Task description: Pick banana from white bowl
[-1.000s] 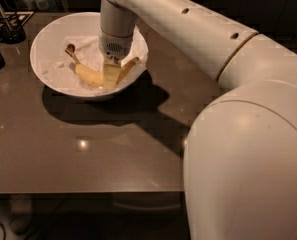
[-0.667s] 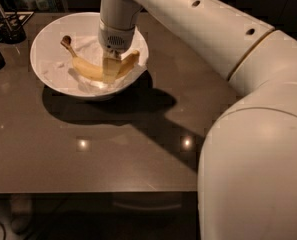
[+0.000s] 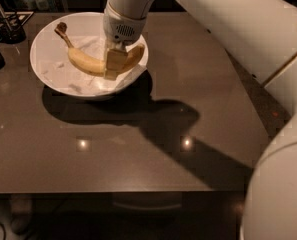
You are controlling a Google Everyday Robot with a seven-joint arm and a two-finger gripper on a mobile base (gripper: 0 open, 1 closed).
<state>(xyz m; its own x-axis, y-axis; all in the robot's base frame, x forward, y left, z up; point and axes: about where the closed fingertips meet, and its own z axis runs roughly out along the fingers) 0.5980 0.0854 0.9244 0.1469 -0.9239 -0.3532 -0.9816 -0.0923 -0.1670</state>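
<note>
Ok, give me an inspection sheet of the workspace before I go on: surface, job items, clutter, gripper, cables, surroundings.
Surface: dark glossy table, with two light reflections and the arm's shadow across it.
Job's things: the banana is held above the white bowl, stem end toward the far left rim. The bowl stands at the table's far left.
Clutter: dark objects at the left edge, beside the bowl, too dim to identify.
Gripper: the gripper is raised above the bowl, at the banana's right half.
Cables: nothing seen.
Surroundings: the robot's white arm spans the right side; it is dark below the table.
</note>
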